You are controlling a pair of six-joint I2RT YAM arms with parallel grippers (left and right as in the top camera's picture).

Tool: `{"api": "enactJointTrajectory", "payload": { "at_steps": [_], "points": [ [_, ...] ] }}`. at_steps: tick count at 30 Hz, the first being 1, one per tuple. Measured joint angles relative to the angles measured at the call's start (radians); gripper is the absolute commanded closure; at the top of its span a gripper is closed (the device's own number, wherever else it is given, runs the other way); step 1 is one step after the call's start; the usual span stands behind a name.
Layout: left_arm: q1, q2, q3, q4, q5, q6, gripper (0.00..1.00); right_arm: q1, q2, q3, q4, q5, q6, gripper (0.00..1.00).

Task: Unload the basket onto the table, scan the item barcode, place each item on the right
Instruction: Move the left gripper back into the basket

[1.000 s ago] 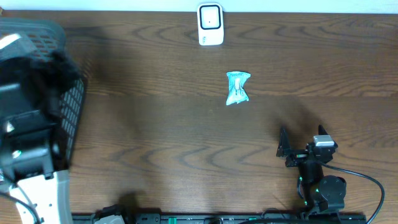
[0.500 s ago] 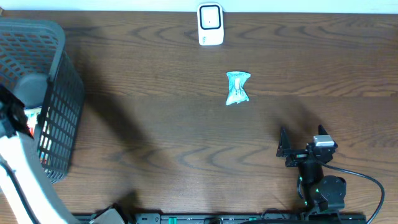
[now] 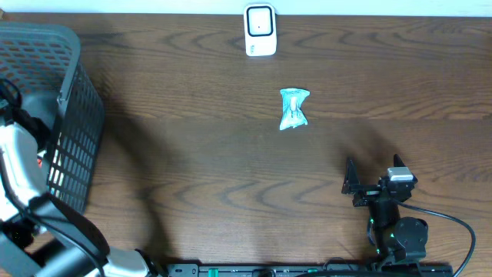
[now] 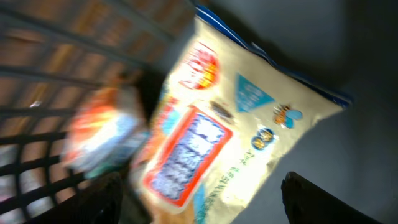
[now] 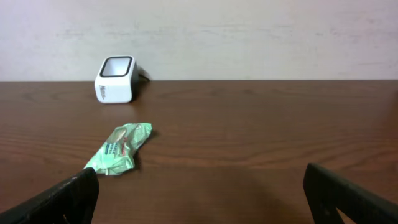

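Observation:
The white barcode scanner (image 3: 260, 31) stands at the table's far edge, also in the right wrist view (image 5: 116, 79). A crumpled teal packet (image 3: 294, 108) (image 5: 119, 149) lies on the wood in front of it. My left arm (image 3: 19, 161) reaches down into the grey mesh basket (image 3: 73, 92). Its gripper (image 4: 199, 211) is open just above a cream packet (image 4: 249, 118) with a red-framed label and a blue edge; the view is blurred and nothing is held. My right gripper (image 3: 373, 178) (image 5: 199, 205) rests open near the front right, apart from the teal packet.
Inside the basket an orange-and-white item (image 4: 102, 134) lies beside the cream packet, against the mesh wall (image 4: 37, 74). A black cable (image 3: 450, 223) loops by the right arm's base. A pale wall (image 5: 249, 31) rises behind the table.
My left arm has swung from looming over the basket to reaching lower inside it. The right arm, the teal packet and the scanner have not moved.

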Motion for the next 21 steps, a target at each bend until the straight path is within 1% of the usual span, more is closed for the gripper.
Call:
{"api": "enactJointTrajectory", "payload": {
  "at_steps": [7, 10, 12, 17, 21],
  "points": [
    [-0.005, 0.124, 0.0, -0.008, 0.049, 0.012, 0.18, 0.0, 0.0, 0.0, 0.0, 0.0, 0.0, 0.01],
    [-0.012, 0.15, 0.0, -0.004, 0.059, 0.017, 0.13, 0.0, 0.0, 0.0, 0.0, 0.0, 0.0, 0.01],
    [-0.014, 0.161, 0.0, 0.003, 0.062, 0.031, 0.13, 0.0, 0.0, 0.0, 0.0, 0.0, 0.0, 0.01],
    [-0.014, 0.187, 0.0, 0.024, 0.058, 0.043, 0.12, 0.0, 0.0, 0.0, 0.0, 0.0, 0.0, 0.01],
    [-0.014, 0.216, 0.0, 0.033, 0.013, 0.054, 0.12, 0.0, 0.0, 0.0, 0.0, 0.0, 0.0, 0.01]
  ]
}}
